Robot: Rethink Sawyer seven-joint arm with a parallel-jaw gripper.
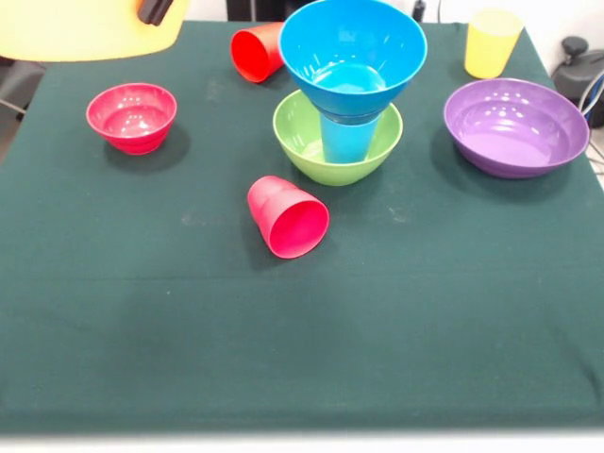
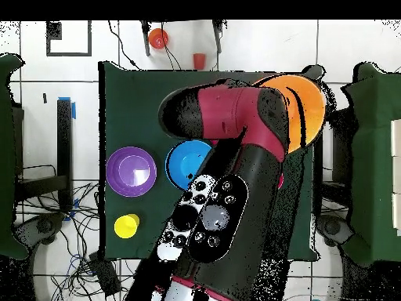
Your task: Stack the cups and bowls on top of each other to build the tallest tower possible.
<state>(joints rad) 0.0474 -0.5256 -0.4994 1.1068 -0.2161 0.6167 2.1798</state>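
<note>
My gripper (image 1: 156, 11) shows only as dark tips at the top left. It is shut on the rim of the huge orange-yellow bowl (image 1: 85, 28), held up over the table's far left corner. That bowl also shows in the overhead view (image 2: 305, 110). The tower stands at mid-table: the green bowl (image 1: 337, 151) holds an upright light blue cup (image 1: 346, 140), which carries the blue bowl (image 1: 352, 47). One red cup (image 1: 288, 217) lies on its side in front of the tower. Another red cup (image 1: 257, 52) lies behind it. The small dark blue bowl is out of view.
The small red bowl (image 1: 132, 116) sits at the left. The wide purple bowl (image 1: 516, 125) sits at the right, and the yellow cup (image 1: 492, 42) stands upright behind it. In the overhead view my arm (image 2: 227, 180) covers much of the table.
</note>
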